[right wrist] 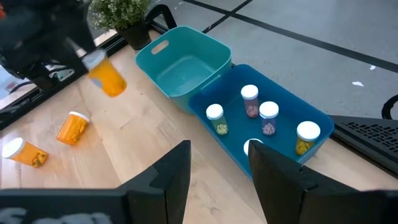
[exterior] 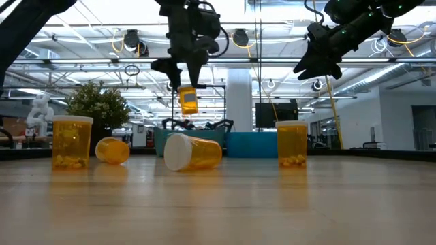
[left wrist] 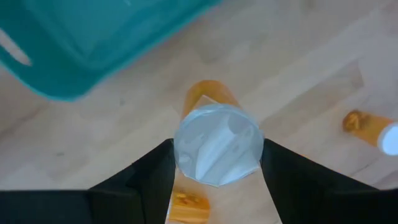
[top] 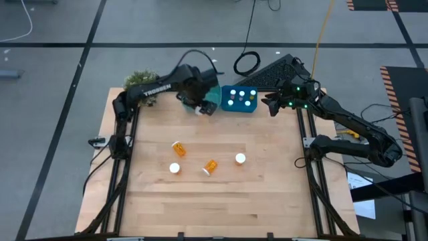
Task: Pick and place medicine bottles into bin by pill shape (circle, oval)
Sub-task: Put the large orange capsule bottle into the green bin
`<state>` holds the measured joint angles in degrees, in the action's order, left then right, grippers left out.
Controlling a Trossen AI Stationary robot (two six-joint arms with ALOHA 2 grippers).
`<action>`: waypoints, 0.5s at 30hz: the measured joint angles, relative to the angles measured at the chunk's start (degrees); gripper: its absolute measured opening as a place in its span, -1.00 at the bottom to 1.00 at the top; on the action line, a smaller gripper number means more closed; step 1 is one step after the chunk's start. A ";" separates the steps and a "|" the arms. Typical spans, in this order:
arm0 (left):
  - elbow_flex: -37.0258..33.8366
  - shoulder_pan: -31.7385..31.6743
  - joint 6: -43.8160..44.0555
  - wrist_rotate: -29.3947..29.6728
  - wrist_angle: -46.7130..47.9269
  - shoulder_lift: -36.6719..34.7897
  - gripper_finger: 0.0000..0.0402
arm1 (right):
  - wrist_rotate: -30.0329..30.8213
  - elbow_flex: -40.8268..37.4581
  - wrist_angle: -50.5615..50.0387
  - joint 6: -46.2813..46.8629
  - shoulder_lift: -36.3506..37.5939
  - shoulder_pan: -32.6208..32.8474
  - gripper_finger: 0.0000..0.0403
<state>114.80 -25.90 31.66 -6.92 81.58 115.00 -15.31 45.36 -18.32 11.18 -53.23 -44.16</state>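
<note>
My left gripper (top: 198, 105) is near the table's far edge, beside the teal bin (top: 214, 98), shut on an orange medicine bottle (exterior: 188, 99) held well above the table. The bottle's white cap (left wrist: 217, 144) fills the gap between the fingers in the left wrist view. My right gripper (exterior: 319, 62) hovers open and holds nothing, to the right of the blue bin (top: 239, 100), which has several white-capped bottles standing in it. On the table's middle are several more bottles: two lie on their sides (top: 178, 148) (top: 210, 166) and two stand (top: 175, 168) (top: 240, 158). My left gripper pinches the bottle by its white cap (left wrist: 186, 134) between its two fingers (left wrist: 152, 171), one on each side of the cap. The fingers come from above, pointing down. The orange body (left wrist: 208, 94) hangs below them, somewhat tilted and clear of the table and the bins.
The two bins stand side by side at the far edge, with a small potted plant (top: 140, 80) at the far left corner. A black mesh-like panel and cables lie beyond the far edge. Bare wood spreads along the near half of the table.
</note>
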 joint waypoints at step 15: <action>2.89 -10.51 -12.55 2.50 2.93 0.02 0.12 | -1.97 0.00 0.40 1.09 0.11 0.02 -0.23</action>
<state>117.69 -36.40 19.12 -4.42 84.51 115.02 -17.28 45.36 -17.92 12.27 -53.12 -44.14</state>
